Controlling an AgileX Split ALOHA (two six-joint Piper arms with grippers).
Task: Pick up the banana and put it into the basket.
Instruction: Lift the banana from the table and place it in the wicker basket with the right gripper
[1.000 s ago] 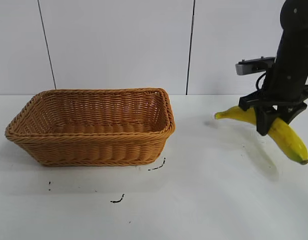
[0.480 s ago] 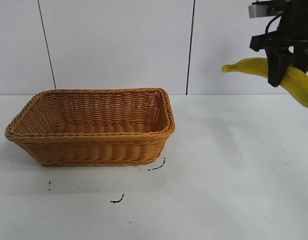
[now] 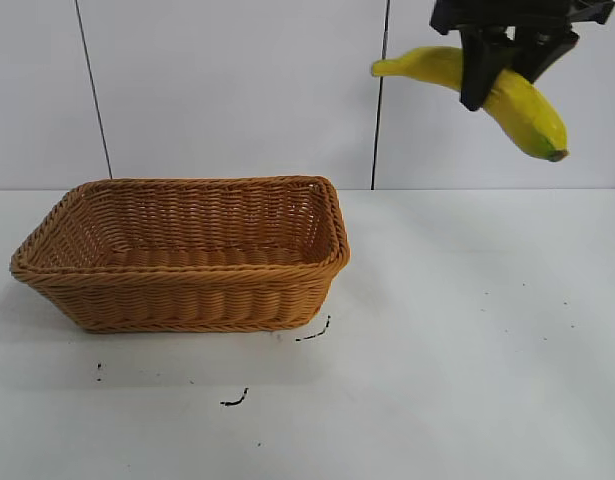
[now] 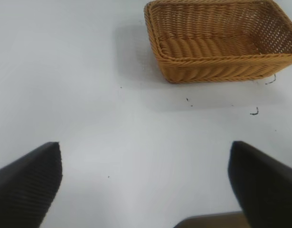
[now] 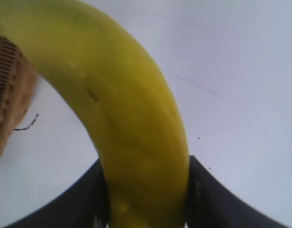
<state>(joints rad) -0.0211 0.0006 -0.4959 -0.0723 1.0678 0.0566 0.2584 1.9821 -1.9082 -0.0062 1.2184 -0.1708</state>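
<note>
Left to right in the exterior view: basket (image 3: 187, 250) sits on the white table (image 3: 467, 360), left-centre of the frame, long side facing the camera, open top, nothing inside as far as I can see. A few small black marks (image 3: 312, 333) on the table just in front of its near right corner, more lower down toward bottom centre.

Upper right of the frame: right gripper (image 3: 499, 62) is up high against the wall, well above the table and up and to the right of the basket, not over it. Fingers pinch the banana (image 3: 522, 105) across its middle. Banana hangs tilted, stem end pointing left toward the dark wall seam, the other greenish tip lower and to the right. It touches nothing but the gripper.

Right wrist view: banana (image 5: 127, 118) fills the centre, curving up from between the two dark fingers (image 5: 217, 194) at the bottom edge; both press against its sides. A corner of the basket (image 5: 8, 95) shows at the left edge, with a black mark on the table beside it.

Left wrist view: left gripper (image 4: 146, 185) is parked low over bare table, fingers spread wide at the bottom corners of the frame, holding nothing. Basket (image 4: 217, 42) is in the upper right of that frame, well apart from it.
</note>
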